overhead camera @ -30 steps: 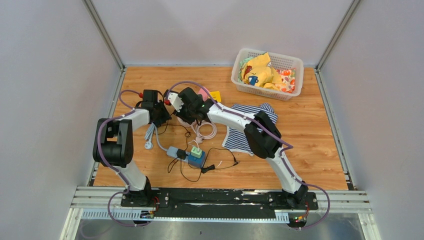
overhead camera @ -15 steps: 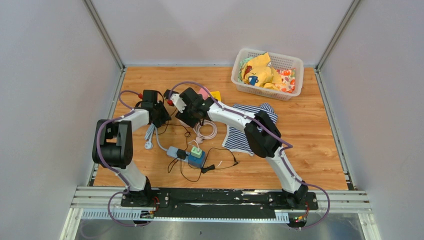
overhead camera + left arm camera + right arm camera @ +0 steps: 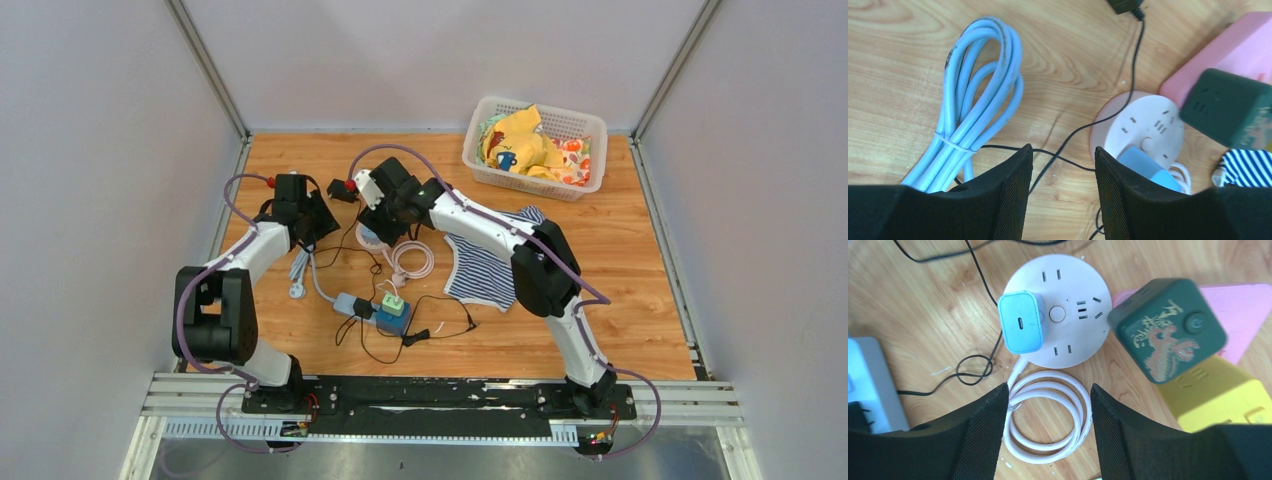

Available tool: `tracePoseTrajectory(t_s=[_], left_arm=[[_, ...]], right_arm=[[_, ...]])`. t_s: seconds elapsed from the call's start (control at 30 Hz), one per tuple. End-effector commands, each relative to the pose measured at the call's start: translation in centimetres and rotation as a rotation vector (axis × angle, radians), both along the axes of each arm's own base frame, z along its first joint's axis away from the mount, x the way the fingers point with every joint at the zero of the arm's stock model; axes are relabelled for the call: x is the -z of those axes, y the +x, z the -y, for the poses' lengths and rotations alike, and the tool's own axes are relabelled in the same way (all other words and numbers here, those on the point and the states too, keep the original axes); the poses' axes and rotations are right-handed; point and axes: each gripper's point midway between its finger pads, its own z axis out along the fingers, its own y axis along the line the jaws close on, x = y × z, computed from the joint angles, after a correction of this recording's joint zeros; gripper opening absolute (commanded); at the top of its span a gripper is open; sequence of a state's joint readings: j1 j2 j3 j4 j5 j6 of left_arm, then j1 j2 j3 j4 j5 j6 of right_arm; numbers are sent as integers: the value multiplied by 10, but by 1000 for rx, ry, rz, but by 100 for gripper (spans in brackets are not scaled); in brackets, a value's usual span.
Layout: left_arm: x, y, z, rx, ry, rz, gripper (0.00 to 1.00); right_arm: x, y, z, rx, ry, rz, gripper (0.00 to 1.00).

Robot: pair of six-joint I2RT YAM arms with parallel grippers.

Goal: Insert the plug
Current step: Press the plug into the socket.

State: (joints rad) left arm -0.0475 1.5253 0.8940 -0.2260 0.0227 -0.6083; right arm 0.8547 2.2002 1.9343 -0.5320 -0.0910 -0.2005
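A light blue plug (image 3: pixel 1020 329) sits pushed into the round white socket (image 3: pixel 1073 335) on the wooden table. In the right wrist view my right gripper (image 3: pixel 1049 390) hangs above the socket's coiled white cord (image 3: pixel 1048 415), open, with nothing between its fingers. My left gripper (image 3: pixel 1063 149) is open too, over bare wood and a thin black wire (image 3: pixel 1133 60), just left of the round socket (image 3: pixel 1143 125) and the plug (image 3: pixel 1148 167). From above, both grippers, left (image 3: pixel 316 230) and right (image 3: pixel 398 222), flank the socket (image 3: pixel 372 238).
A dark green cube socket (image 3: pixel 1168 327), a pink block (image 3: pixel 1243 315) and a yellow block (image 3: pixel 1213 395) crowd the socket's far side. A bundled pale blue cable (image 3: pixel 978 100) lies left. A blue power strip (image 3: pixel 392 312), striped cloth (image 3: pixel 490 265) and a basket (image 3: pixel 535 145) of clothes are nearby.
My right gripper has opened and pulled up and back from the plug, which stays in the socket. My left gripper has opened wider and moved up.
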Motion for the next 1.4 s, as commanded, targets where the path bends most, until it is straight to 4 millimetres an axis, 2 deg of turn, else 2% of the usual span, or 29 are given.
tracePoseTrajectory(t_s=[0.0, 0.13, 0.23, 0.37, 0.43, 0.57, 0.63, 0.7, 0.77, 0.87, 1.0, 1.07, 1.17, 1.23, 1.37], left_arm=[[-35, 8, 4, 31, -12, 84, 52], [-51, 6, 9, 62, -24, 122, 53], [-61, 6, 20, 115, -69, 180, 50], [-60, 4, 35, 153, -142, 193, 50], [-53, 2, 38, 168, -159, 170, 50], [-37, -2, 44, 187, -191, 123, 49], [-31, -5, 46, 191, -200, 106, 49], [-26, -7, 45, 190, -197, 93, 48], [-25, -7, 44, 196, -188, 84, 48], [-24, -8, 44, 207, -177, 72, 48], [-28, -10, 43, 241, -155, 63, 49], [-32, -13, 42, 258, -134, 54, 51], [-44, -19, 40, 295, -105, 67, 53], [-54, -23, 40, 320, -89, 91, 55], [-75, -37, 43, 371, -80, 156, 63]], right_arm=[[-48, 4, -3, 38, 107, 19, 60], [-51, 8, -14, 41, 153, 20, 55], [-52, 12, -25, 43, 188, 11, 47], [-41, 15, -35, 49, 205, -20, 42], [-26, 17, -34, 63, 183, -31, 40], [22, 16, -20, 108, 94, -79, 25], [42, 13, -11, 130, 59, -106, 23], [51, 9, -6, 135, 43, -129, 22], [52, 6, -5, 138, 43, -139, 22], [45, 7, -7, 138, 58, -136, 22], [13, 13, -14, 137, 118, -105, 23], [-11, 15, -16, 137, 161, -92, 29], [-42, 16, -13, 175, 223, -85, 44], [-59, 16, -4, 215, 248, -78, 53], [-80, 12, 24, 285, 271, -71, 64]])
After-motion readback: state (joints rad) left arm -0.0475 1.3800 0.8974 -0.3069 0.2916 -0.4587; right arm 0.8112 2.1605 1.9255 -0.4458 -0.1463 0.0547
